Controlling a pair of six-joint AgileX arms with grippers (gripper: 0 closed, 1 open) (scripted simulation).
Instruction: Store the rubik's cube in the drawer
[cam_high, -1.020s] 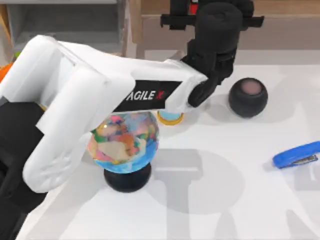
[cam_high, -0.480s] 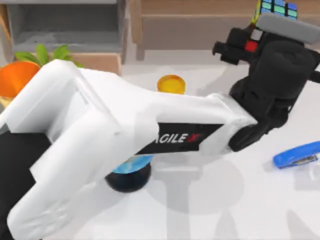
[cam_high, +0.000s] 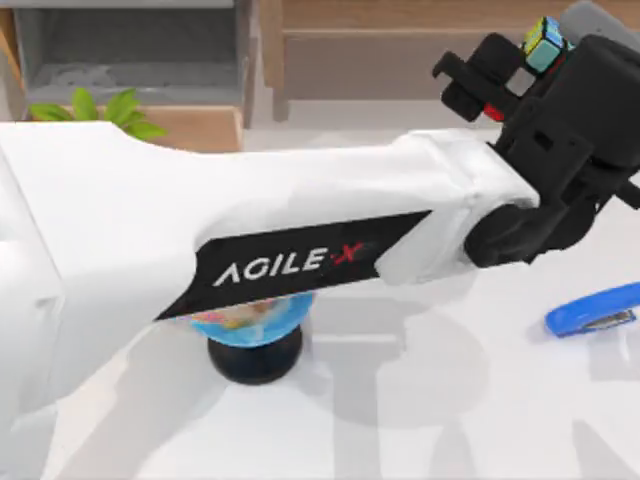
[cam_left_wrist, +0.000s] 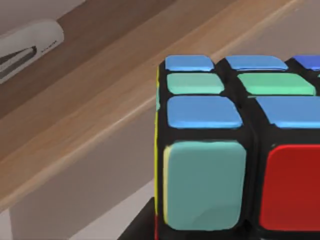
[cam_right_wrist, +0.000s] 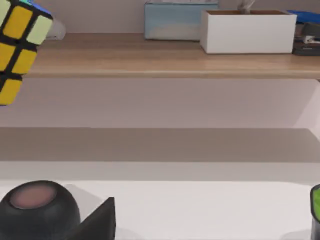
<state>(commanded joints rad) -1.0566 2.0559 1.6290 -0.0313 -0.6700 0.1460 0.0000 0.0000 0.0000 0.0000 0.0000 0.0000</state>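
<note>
Rubik's cube (cam_high: 546, 44) is up at about 1 o'clock in the top view, sitting at the tip of my left gripper (cam_high: 530, 50), raised over the back edge of the table (cam_high: 420, 400) next to the wooden shelf unit (cam_high: 400, 55). In the left wrist view the cube (cam_left_wrist: 235, 145) is right in front of the lens with blue, green, teal and red tiles in the black grid, and a wooden ledge (cam_left_wrist: 100, 115) runs behind it. The fingers look closed on the cube, since it hangs up there with nothing else under it, though the black wrist housing covers most of the contact, so I can't see how wide they sit.

My left arm (cam_high: 250, 250) stretches from 9 o'clock right across the table. A globe on a black base (cam_high: 255, 345) peeks out under it around 7 o'clock, a blue stapler (cam_high: 592, 310) lies at 3 o'clock, and some green leaves (cam_high: 105, 108) poke out at 10 o'clock.

From the right wrist view, the cube's yellow face (cam_right_wrist: 17, 45) is off to the side in the air, a black ball (cam_right_wrist: 37, 207) rests on the table below, and the shelf carries a white box (cam_right_wrist: 247, 31) and a pale blue box (cam_right_wrist: 175, 21). Can't tell whether my right gripper is open or closed.
</note>
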